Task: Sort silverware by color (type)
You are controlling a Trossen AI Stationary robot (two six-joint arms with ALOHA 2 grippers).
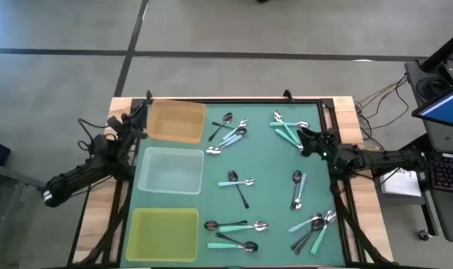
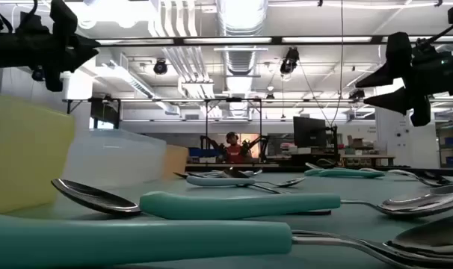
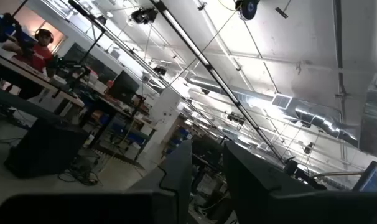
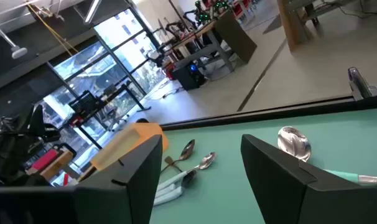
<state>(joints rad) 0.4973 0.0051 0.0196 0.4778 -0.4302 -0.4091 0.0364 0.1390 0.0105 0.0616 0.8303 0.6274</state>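
Note:
Spoons with metal bowls and teal, pale blue or black handles lie in loose groups on the green mat (image 1: pixel 271 168): far middle (image 1: pixel 230 131), far right (image 1: pixel 285 128), centre (image 1: pixel 240 185), right (image 1: pixel 297 188), near right (image 1: pixel 316 228) and near middle (image 1: pixel 238 233). My right gripper (image 1: pixel 301 140) hangs open above the mat beside the far-right group, its fingers (image 4: pixel 269 168) wide apart with nothing between them. My left gripper (image 1: pixel 140 112) is raised over the table's far left corner, next to the orange tray (image 1: pixel 176 121). It tips upward, and its fingers (image 3: pixel 176 177) stand slightly apart and empty.
Three shallow trays line the mat's left side: orange at the far end, a clear one (image 1: pixel 170 170) in the middle, a yellow-green one (image 1: pixel 165 233) nearest. Bare mat lies between the spoon groups. A person (image 2: pixel 232 152) sits far off in the room behind.

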